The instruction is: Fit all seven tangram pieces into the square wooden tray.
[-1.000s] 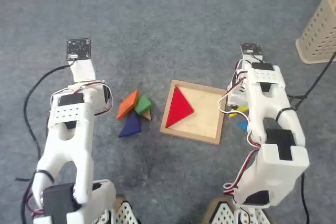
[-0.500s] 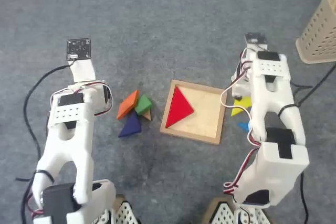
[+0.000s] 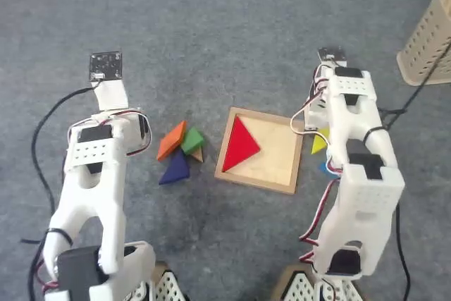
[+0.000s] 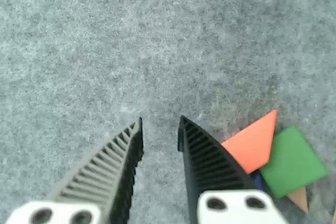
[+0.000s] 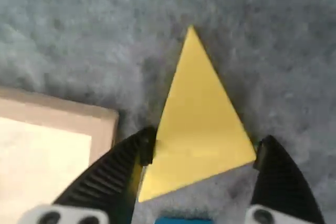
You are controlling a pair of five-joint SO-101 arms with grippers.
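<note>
Right claw (image 5: 206,148) spread wide astride flat yellow triangle (image 5: 199,114); left claw (image 4: 159,129) slightly parted above fuzzy grey table (image 4: 157,35).

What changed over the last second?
The right arm swung away from the tray, then back toward it. The right hand, open, now straddles the yellow triangle. The left arm, red triangle and piece cluster stayed put.

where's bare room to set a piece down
Bare carpet lies beyond the tray and the orange-green-blue cluster, and on the near side of both. Crowded: right of the tray, where the right end effector straddles the yellow triangle.
</note>
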